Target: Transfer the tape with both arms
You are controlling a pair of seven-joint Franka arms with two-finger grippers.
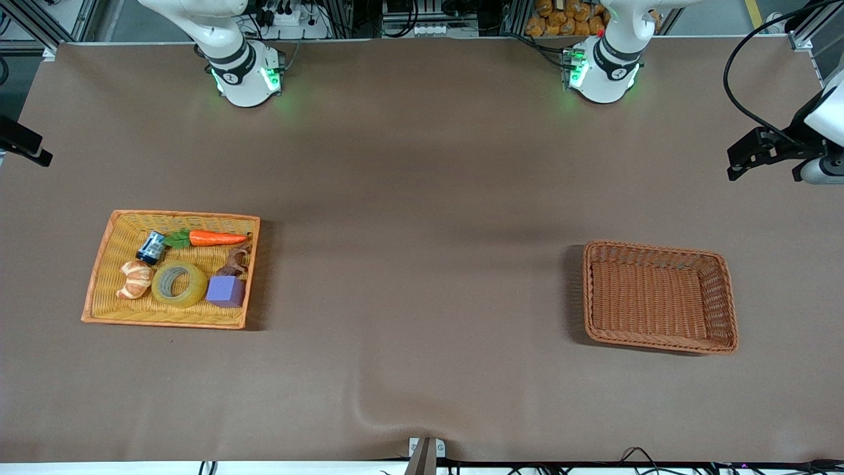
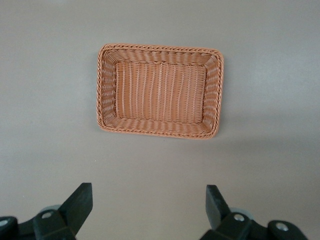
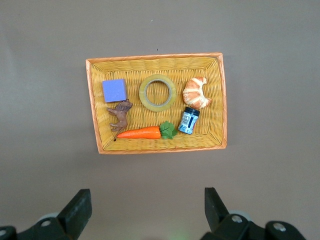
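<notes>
The tape [image 1: 179,284] is see-through yellow. The carrot [image 1: 215,238] is orange with green leaves. The block [image 1: 226,291] is purple.

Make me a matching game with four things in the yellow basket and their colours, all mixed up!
Things:
1. tape
2. carrot
3. cube
4. small jar

Colours:
A. purple
B. dark blue with a black lid
C. see-through yellowish
D. orange with green leaves

Right pairs: 1-C, 2-D, 3-A, 4-B.

All four lie in the yellow basket at the right arm's end of the table. The right hand hangs open above it, and the left hand hangs open above the brown basket.
</notes>
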